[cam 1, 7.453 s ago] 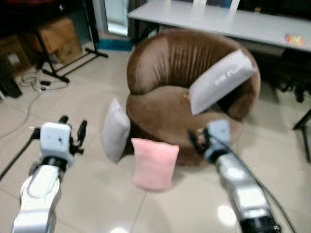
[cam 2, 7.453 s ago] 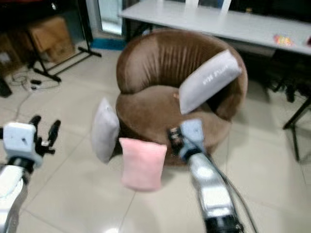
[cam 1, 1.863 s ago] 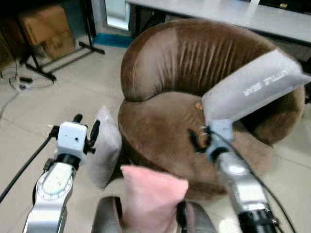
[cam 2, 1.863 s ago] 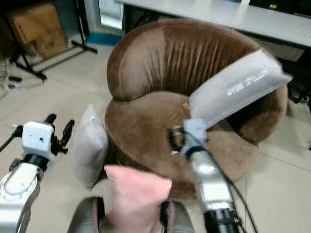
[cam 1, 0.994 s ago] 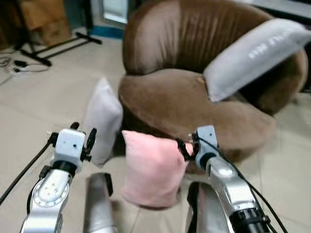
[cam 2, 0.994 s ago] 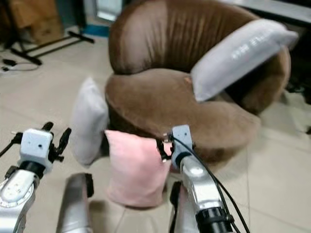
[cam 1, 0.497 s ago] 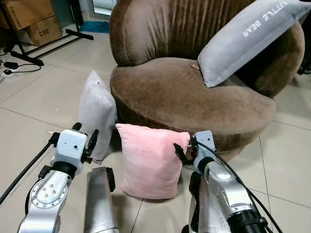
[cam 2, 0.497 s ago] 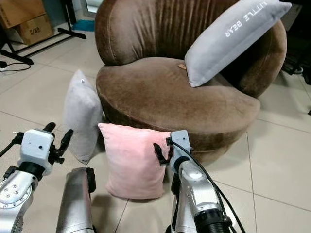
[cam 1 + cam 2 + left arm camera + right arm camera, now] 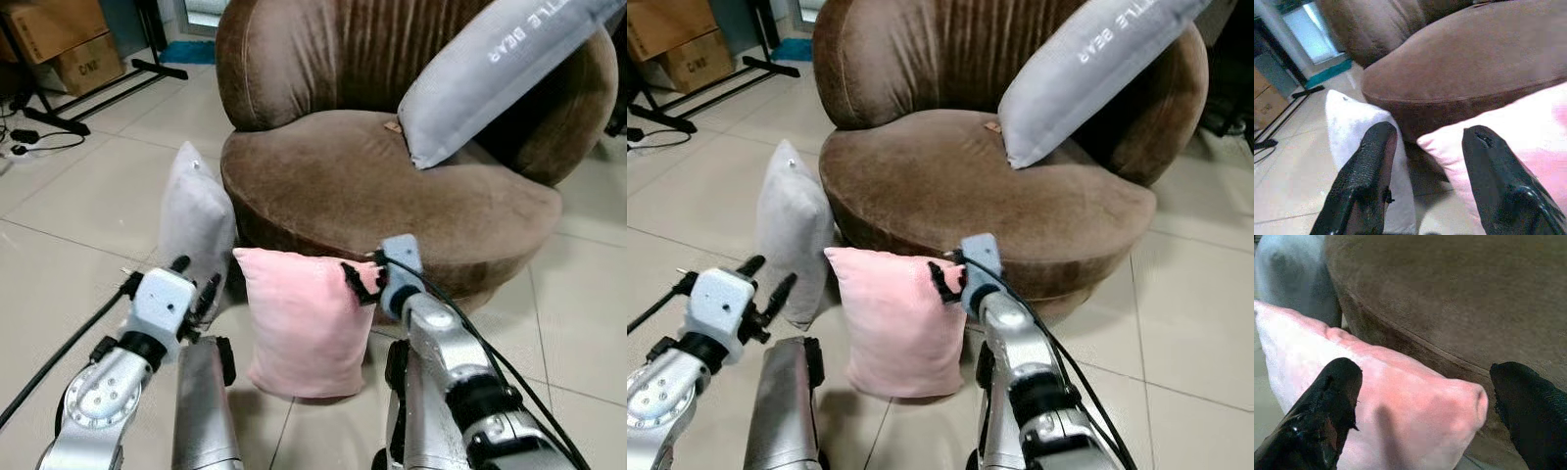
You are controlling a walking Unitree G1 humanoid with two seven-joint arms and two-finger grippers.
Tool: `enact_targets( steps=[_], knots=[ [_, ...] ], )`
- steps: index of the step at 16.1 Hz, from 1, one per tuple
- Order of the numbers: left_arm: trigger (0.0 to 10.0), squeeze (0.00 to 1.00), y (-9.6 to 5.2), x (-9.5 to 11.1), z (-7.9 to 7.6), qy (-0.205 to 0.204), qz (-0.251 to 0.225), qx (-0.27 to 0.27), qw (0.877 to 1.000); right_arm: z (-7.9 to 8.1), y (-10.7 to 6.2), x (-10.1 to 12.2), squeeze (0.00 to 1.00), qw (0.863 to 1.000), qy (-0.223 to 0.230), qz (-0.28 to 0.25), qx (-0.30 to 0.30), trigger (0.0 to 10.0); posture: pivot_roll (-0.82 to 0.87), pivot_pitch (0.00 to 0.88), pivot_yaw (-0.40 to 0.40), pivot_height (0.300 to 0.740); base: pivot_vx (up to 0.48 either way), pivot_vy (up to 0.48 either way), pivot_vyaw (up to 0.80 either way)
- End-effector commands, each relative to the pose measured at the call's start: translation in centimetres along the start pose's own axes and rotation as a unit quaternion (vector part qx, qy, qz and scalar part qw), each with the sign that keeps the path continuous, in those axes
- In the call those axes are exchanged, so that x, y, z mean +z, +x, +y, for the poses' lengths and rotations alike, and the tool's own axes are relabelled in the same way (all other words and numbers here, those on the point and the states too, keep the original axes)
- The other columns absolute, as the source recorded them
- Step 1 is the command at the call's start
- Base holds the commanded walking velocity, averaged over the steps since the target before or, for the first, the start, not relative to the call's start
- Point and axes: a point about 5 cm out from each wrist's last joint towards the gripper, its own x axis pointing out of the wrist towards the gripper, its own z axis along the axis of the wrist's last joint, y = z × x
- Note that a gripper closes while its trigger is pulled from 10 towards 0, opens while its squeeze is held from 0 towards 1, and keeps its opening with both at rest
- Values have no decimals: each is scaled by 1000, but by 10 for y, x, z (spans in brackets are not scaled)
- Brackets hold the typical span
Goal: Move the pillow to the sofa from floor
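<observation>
Where tiled floor (image 9: 88,196) spreads, brown sofa (image 9: 392,186) sits.

The pink pillow (image 9: 304,323) at lower centre looked like soft, matt plush cloth. The sofa (image 9: 392,186) above it was brown velvet with a faint sheen, ribbed on its back. Two grey pillows (image 9: 196,220) (image 9: 490,73) were smooth matt fabric. The floor (image 9: 78,196) was glossy pale tile. My arms (image 9: 441,343) were brushed silver metal; my fingers (image 9: 1369,186) were rough black plastic.

Right tool (image 9: 359,282) closer to pink pillow (image 9: 302,323)
</observation>
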Motion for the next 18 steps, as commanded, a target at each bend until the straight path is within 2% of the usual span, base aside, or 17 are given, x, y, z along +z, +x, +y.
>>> enact_targets(
  steps=[1,5,6,8,10,11,12,13,14,17,18],
  knots=[
    [10000,0,-1,4,-1,5,-2,-17,1000,1,6,2,1000,999,-28,13,8,10000,37,0,1,414,0,0,0],
    [10000,0,-10,6,1,7,3,-17,1000,5,14,-1,1000,997,-61,42,25,10000,60,0,-20,414,0,0,0],
    [10000,0,-19,8,-3,3,9,-24,1000,9,20,3,1000,995,-85,48,35,10000,75,0,-30,414,0,0,0],
    [10000,0,-27,10,-7,0,14,-28,1000,12,22,6,1000,994,-93,50,37,10000,81,21,-37,414,0,0,0],
    [10000,0,-40,13,-9,-3,22,-30,999,15,27,11,1000,992,-111,53,16,10000,101,57,-53,414,0,0,0],
    [10000,0,-44,14,-9,-3,27,-30,999,14,28,11,1000,993,-105,58,-10,10000,103,71,-55,414,0,0,0],
    [10000,0,-49,16,-10,-4,32,-31,999,11,28,9,0,993,-86,69,-40,10000,108,83,-61,414,0,0,0],
    [10000,0,-53,16,-11,-5,37,-33,999,9,27,2,0,993,-46,90,-65,10000,113,97,-64,414,0,0,0],
    [10000,0,-55,16,-12,-5,39,-33,999,10,26,0,0,992,-43,94,-66,10000,113,98,-63,414,0,0,0],
    [10000,0,-62,18,-16,-8,47,-38,998,26,24,-15,0,990,-66,121,-9,10000,111,104,-64,414,0,0,0],
    [10000,0,-64,18,-18,-10,52,-41,998,39,21,-27,0,982,-115,141,51,10000,108,108,-69,414,0,0,0]
  ],
)
